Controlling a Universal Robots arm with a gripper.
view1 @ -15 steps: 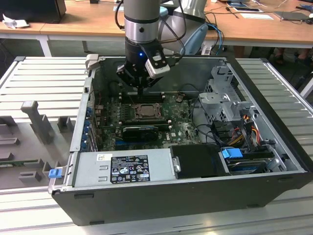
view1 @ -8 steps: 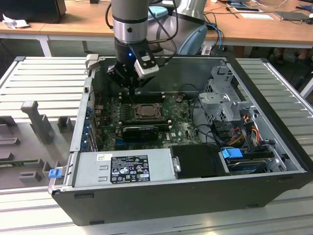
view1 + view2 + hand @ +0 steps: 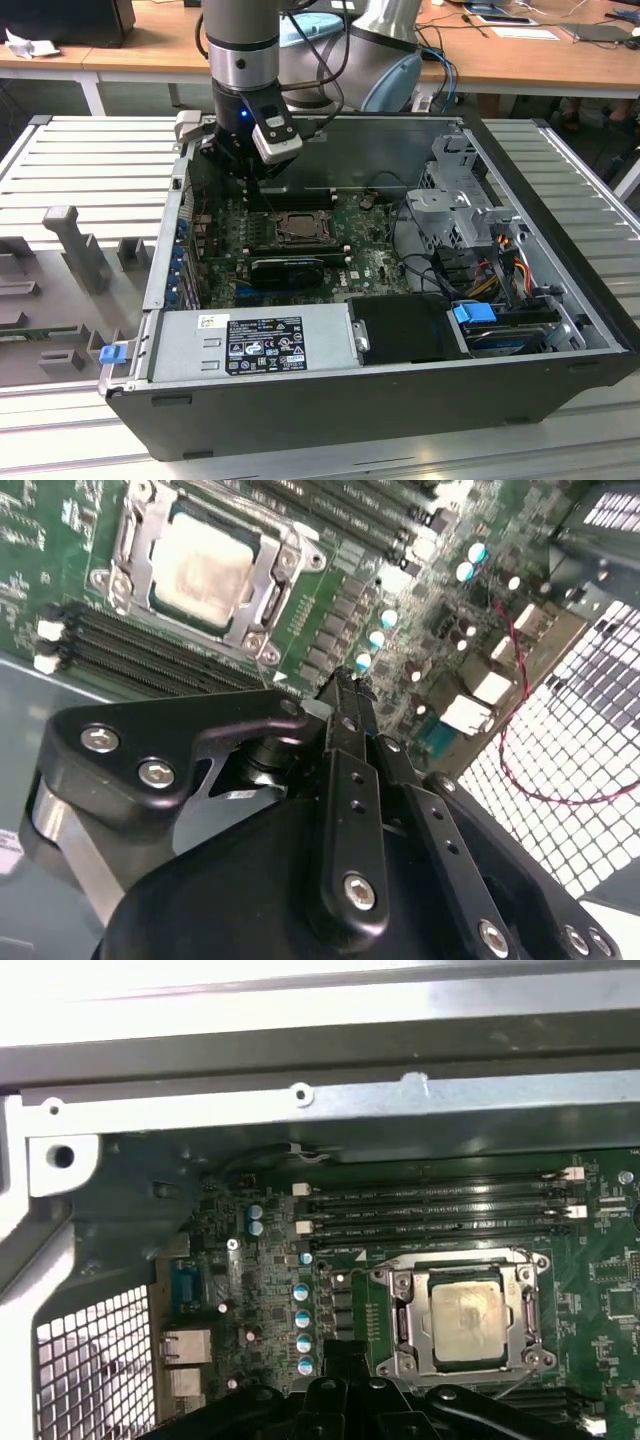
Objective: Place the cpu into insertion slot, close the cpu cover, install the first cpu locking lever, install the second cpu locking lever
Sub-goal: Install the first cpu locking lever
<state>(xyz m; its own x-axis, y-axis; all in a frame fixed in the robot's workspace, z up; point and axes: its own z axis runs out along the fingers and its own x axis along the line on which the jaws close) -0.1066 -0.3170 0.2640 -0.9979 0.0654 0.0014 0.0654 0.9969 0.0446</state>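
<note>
Tan-silver, the cpu (image 3: 465,1315) lay seated in the insertion slot (image 3: 450,1260). The dull-metal cpu cover (image 3: 405,1310) was folded flat on that slot, framing the chip. Just beside the slot, above the green circuit board (image 3: 610,1320), the gripper (image 3: 345,685) hung with fingers drawn together, gripping nothing.

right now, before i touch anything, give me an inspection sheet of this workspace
surface: slatted metal table carrying an open computer case
job's things: cpu seated in the insertion slot; cpu cover lying flat around it
clutter: grey fixture blocks on the table, at the exterior view's left
grippers: gripper hovers over the board beside the slot, nothing seen in it
cables: red wire by the mesh wall; coloured bundle inside the case
surroundings: wooden desks behind
</note>
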